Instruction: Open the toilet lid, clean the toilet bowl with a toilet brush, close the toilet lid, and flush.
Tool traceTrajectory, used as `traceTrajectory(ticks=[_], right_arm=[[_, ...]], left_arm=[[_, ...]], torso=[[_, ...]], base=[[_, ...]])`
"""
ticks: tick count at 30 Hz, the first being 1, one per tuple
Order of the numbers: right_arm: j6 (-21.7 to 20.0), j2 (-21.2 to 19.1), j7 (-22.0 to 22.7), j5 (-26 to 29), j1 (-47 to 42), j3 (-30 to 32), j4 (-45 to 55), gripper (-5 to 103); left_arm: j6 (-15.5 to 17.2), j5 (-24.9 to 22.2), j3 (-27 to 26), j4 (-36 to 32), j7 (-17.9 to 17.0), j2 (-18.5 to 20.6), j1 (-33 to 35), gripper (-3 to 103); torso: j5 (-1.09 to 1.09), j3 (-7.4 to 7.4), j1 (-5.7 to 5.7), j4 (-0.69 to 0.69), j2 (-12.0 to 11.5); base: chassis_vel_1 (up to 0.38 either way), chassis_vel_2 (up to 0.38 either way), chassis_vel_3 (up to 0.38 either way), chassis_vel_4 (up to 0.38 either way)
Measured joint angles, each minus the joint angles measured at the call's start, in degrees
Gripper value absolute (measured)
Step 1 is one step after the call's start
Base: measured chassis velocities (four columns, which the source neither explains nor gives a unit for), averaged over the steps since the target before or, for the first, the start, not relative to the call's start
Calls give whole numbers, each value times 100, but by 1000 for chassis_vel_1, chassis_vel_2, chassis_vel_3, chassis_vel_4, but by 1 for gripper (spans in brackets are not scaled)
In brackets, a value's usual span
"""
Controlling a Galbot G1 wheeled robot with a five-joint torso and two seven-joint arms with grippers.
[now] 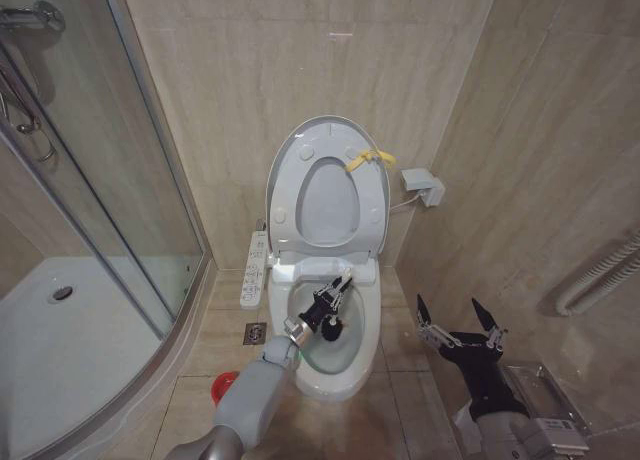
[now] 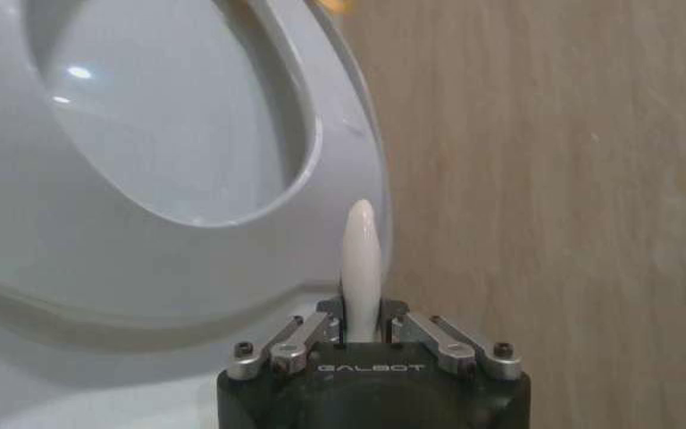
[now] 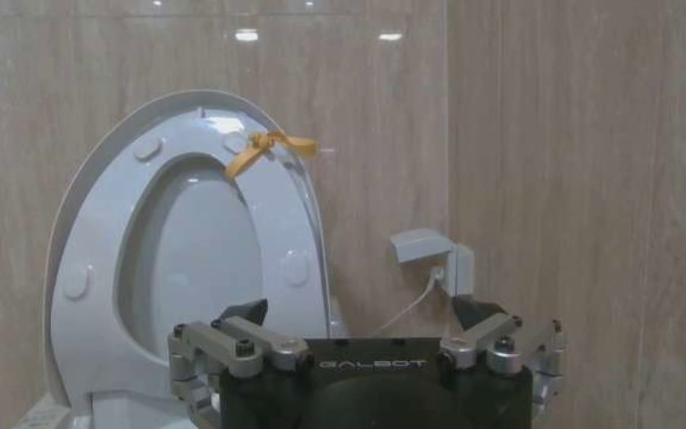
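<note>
We see the toilet lid [image 1: 328, 185] raised upright against the tiled wall [image 1: 250, 70], seat up with it, the yellow strap loop [image 1: 368, 160] at its top edge. The toilet bowl [image 1: 300, 365] sits open below. The left gripper [image 1: 338, 296] reaches down over the bowl, clenched on the toilet brush [image 2: 360, 259]; in the left wrist view we see the thin white handle pinched between the fingers [image 2: 301, 338], its tip pointing up beside the raised lid [image 2: 140, 134]. In the head view something dark sits just below the gripper inside the bowl, likely the bristle head, but we cannot tell for sure. The red holder [image 1: 226, 385] stands on the floor just left of the bowl, partly hidden behind the left arm. The narrow white button panel [image 1: 254, 270] hangs along the toilet's left side. The right gripper [image 1: 460, 325] hovers to the right of the toilet, apart from it, fingers spread wide and grasping nothing; in the right wrist view it [image 3: 367, 340] faces the raised lid [image 3: 182, 259] and the strap [image 3: 262, 147]. A small white wall box [image 1: 424, 185] with a cable sits right of the lid. The glass shower enclosure [image 1: 90, 180] is at the left.
</note>
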Motion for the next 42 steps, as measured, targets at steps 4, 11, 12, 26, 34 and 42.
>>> traceTrajectory(ticks=[4, 11, 12, 26, 34, 42], right_arm=[[0, 0, 0, 0, 0, 0, 0, 100], [0, 0, 0, 0, 0, 0, 0, 100], [0, 0, 0, 0, 0, 0, 0, 100], [0, 0, 0, 0, 0, 0, 0, 100], [0, 0, 0, 0, 0, -1, 0, 100], [0, 0, 0, 0, 0, 0, 0, 100]], left_arm=[[83, -396, 32, -102, -5, -2, 35, 19], [-134, -131, -326, 312, 158, 17, 29, 19], [-169, -137, -359, 326, 164, 51, 53, 19], [1, -1511, -362, -46, -398, -34, 36, 19], [44, -1488, -331, 532, -107, -145, -84, 19], [264, -1510, -98, 270, -18, -120, 3, 19]], torso=[[-1, 0, 0, -1, 0], [-2, -1, -1, -2, 1], [-2, -1, -1, -1, 1], [-1, -1, -1, -4, 2], [4, -2, -2, 1, 3], [-4, 0, 0, -2, 1]], base=[[0, 0, 0, 0], [0, 0, 0, 0], [0, 0, 0, 0], [0, 0, 0, 0], [0, 0, 0, 0], [0, 0, 0, 0]])
